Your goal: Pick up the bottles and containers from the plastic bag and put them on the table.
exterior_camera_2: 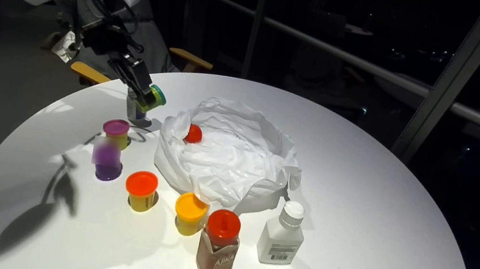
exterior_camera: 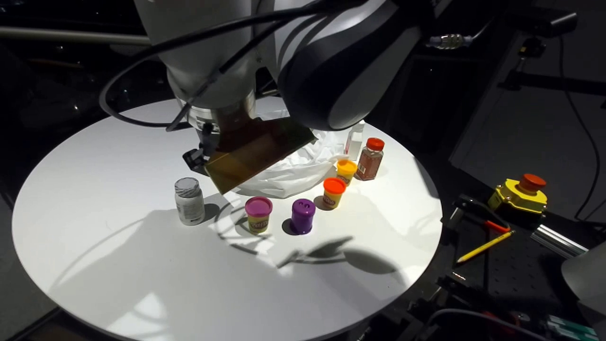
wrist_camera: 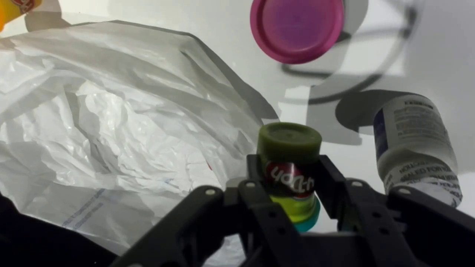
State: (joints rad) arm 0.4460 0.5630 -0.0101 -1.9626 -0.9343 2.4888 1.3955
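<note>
The tool (wrist_camera: 291, 166) is clamped on a teal-lidded tub (wrist_camera: 292, 180), held near the bag (exterior_camera_2: 212, 189). In an exterior view a red thing (exterior_camera_2: 193, 134) shows inside the bag; the wrist view gives only a fleck of red there. In an exterior view the tub partly covers the white jar (exterior_camera_2: 132, 112) upright on the bench (exterior_camera_2: 373, 232), while the wrist view shows its printed label (wrist_camera: 412, 122). In an exterior view an amber plate (exterior_camera: 258, 152) covers part of the bag.
</note>
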